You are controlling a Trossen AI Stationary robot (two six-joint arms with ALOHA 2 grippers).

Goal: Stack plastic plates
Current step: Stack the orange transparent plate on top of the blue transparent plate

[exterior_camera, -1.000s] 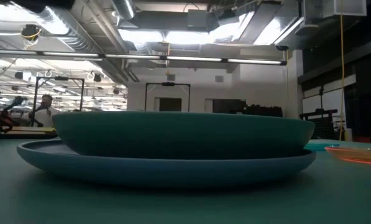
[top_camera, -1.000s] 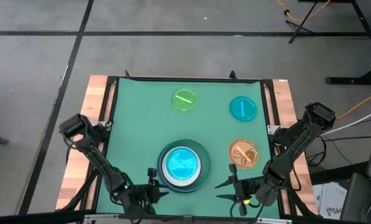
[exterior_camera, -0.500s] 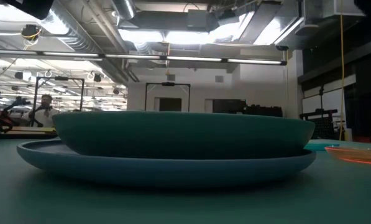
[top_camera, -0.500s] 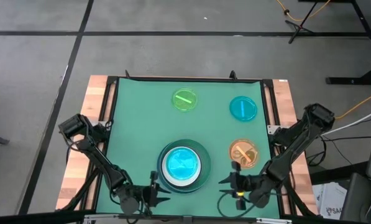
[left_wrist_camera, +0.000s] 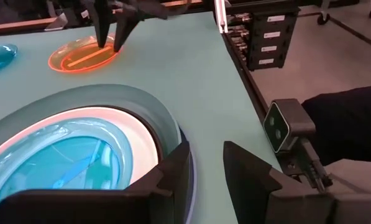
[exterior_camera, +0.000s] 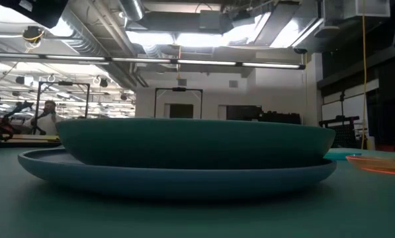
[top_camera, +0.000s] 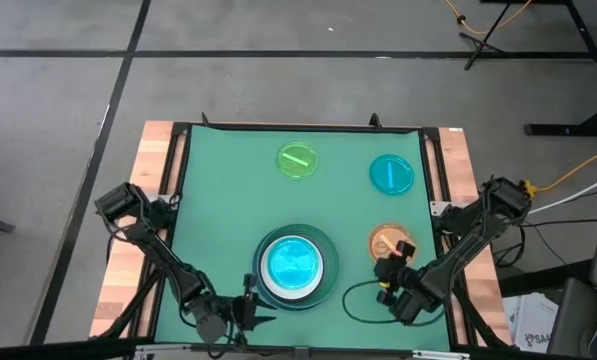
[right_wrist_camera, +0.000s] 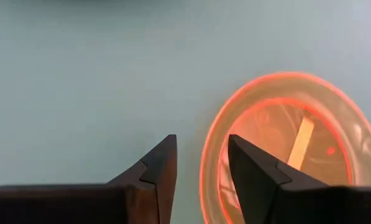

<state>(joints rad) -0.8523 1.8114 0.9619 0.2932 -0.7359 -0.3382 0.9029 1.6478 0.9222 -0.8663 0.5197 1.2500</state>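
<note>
Left claw [top_camera: 250,312]: parked at the near edge of the counter [top_camera: 218,190], just beside the stack's near-left rim; jaws part-open, holding nothing. Risk: a sideways drift would nudge the stack.

Stack [top_camera: 296,267]: near-centre of the counter; large teal-green plate [exterior_camera: 190,144] at the outside, white rim inside it, a translucent blue plate [top_camera: 293,263] on top. Risk: the nested pile could slide on the smooth mat if bumped from either side.

Green plate [top_camera: 297,161]: far side, left of centre, alone, not yet stacked.

Second blue plate [top_camera: 390,174]: far side toward the right, alone, not yet stacked.

Orange plate [right_wrist_camera: 291,146]: near right, well apart from the stack, lying flat.

Right claw [top_camera: 386,270]: over the orange plate's near-left rim; jaws apart, empty, both fingers still above the table, one over the plate, the other over bare mat outside the rim. Risk: the thin, low rim gives little to pinch; closing off-line could skid the plate away or tip it up, and a shallow hold may drop it on the way to the stack.
</note>
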